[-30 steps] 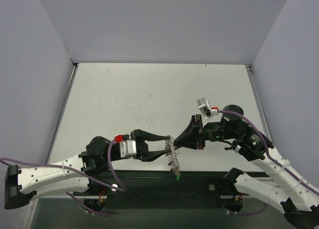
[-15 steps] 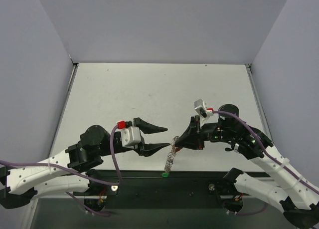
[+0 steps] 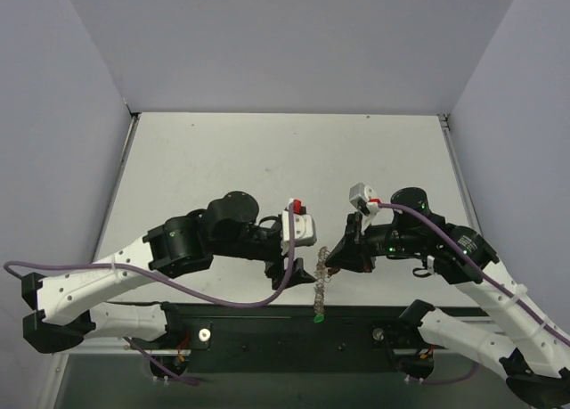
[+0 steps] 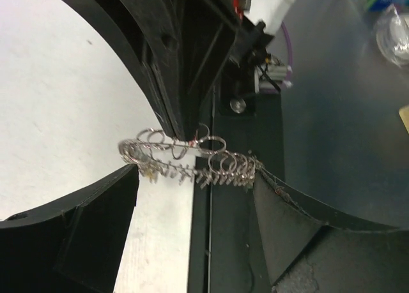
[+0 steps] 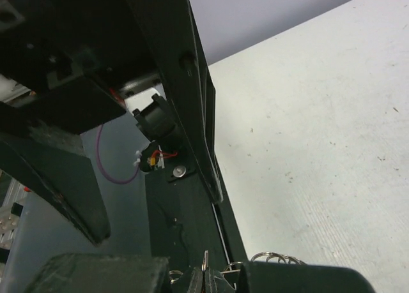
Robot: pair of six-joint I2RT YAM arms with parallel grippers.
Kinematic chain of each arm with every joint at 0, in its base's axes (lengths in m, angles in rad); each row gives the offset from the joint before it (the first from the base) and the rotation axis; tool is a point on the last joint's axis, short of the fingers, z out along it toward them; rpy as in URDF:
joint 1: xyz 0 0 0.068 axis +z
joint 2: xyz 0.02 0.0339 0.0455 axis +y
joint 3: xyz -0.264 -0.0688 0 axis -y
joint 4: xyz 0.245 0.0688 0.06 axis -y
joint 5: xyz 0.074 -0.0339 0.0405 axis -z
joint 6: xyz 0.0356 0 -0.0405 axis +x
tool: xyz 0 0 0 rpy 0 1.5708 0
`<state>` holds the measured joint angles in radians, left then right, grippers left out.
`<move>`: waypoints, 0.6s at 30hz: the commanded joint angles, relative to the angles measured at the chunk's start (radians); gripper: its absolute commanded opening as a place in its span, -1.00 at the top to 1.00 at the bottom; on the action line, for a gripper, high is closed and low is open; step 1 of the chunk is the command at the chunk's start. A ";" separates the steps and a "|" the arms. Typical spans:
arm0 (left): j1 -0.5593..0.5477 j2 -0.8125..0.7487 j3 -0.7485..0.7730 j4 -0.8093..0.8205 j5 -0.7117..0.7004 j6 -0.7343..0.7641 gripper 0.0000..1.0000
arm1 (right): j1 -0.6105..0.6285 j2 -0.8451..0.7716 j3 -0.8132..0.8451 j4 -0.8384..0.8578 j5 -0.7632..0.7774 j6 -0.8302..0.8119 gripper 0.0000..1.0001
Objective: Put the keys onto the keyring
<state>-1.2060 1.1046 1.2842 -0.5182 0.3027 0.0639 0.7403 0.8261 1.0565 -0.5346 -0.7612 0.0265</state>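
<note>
The keyring, a silvery ring frilly with small loops, hangs over the table's near edge. A green key dangles at its bottom. My right gripper is shut on the ring's top; in the right wrist view a thin strip of metal sticks out of the closed tips, with loops beside them. My left gripper is open. In the left wrist view its two fingers stand either side of the keyring, close to its ends. No other keys show.
The white table lies behind the arms, walled on three sides. A black base rail runs along the near edge under the hanging ring. The two grippers are close together, near the middle of that edge.
My left gripper opened and drew back from the ring, then the arm swung in and turned so its open jaws straddle it. My right gripper shifted slightly right and down with the ring.
</note>
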 commanded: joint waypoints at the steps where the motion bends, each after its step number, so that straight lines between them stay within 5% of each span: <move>1: 0.013 0.058 0.076 -0.166 0.121 0.020 -0.56 | 0.010 0.018 0.088 -0.073 0.016 -0.048 1.00; 10: 0.036 0.058 0.029 -0.080 0.167 0.036 -0.20 | 0.050 0.036 0.109 -0.114 0.028 -0.050 1.00; 18: 0.074 0.063 -0.014 0.015 0.246 0.024 -0.15 | 0.087 0.036 0.117 -0.107 0.033 -0.043 1.00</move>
<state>-1.1442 1.1725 1.2762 -0.5911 0.4808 0.0887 0.8085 0.8650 1.1221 -0.6678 -0.7189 -0.0124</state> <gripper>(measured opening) 0.580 0.043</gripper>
